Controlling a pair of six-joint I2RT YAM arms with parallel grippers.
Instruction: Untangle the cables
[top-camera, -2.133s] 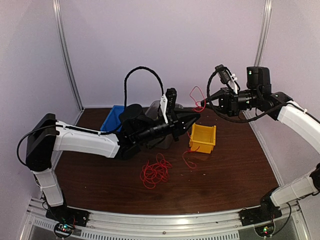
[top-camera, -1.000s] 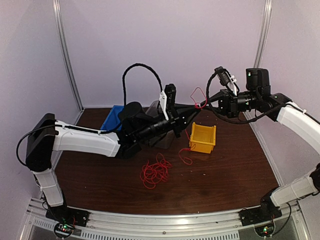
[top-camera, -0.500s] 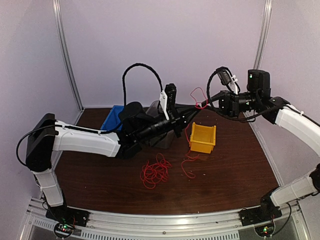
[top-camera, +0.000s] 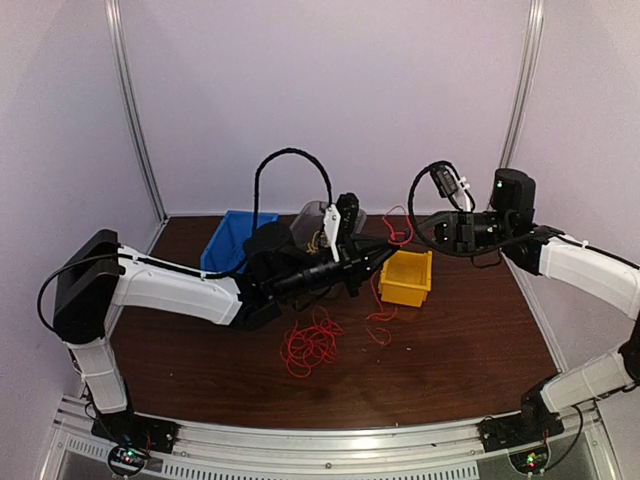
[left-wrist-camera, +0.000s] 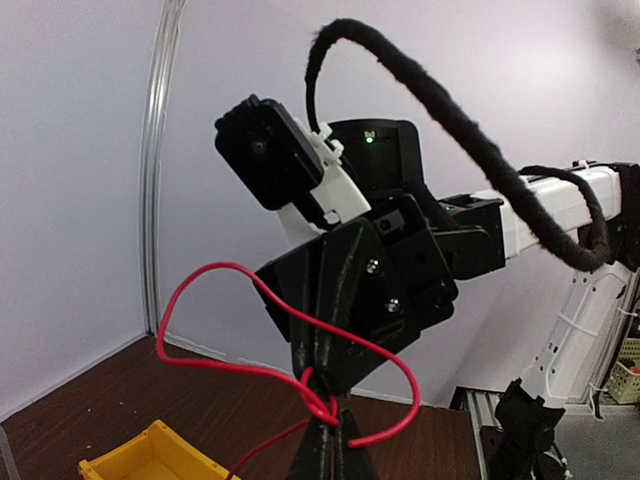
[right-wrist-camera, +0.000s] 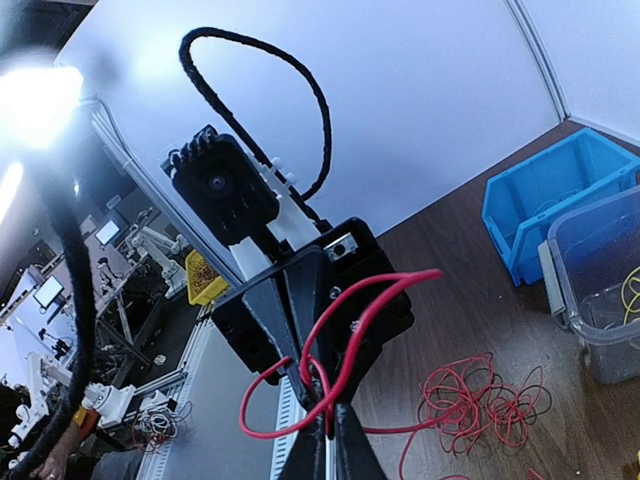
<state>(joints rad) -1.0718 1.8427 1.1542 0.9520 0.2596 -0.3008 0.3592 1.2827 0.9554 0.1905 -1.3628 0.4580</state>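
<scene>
Both arms are raised off the tabletop (top-camera: 470, 340) and meet tip to tip above the left rear corner of the yellow bin (top-camera: 408, 282).

The left gripper (left-wrist-camera: 325, 430) has its jaws clenched on a red cable (left-wrist-camera: 317, 392), and its wrist view shows the strand pinched right at the tips. The right gripper (right-wrist-camera: 327, 440) faces it head-on, jaws just starting to open at the same red cable. The two sets of tips are nearly touching. At the pinch point the strand crosses itself and throws two loops, one to each side. It looks like a twist or small knot there, but I cannot resolve which from either wrist view.

From the grip, a length of the red cable hangs down past the left wall of the yellow bin. It reaches the tabletop just beside the bin's near left corner.

A red tangle (top-camera: 312, 345) of loose coils lies flat on the tabletop, left of the yellow bin and nearer the arm bases. I cannot tell whether the hanging length joins it.

A clear container (right-wrist-camera: 590, 300) stands left of the yellow bin and behind the left arm, with a yellow wire (right-wrist-camera: 630, 292) inside. A blue bin (top-camera: 215, 252) sits further left again, beside the container.
</scene>
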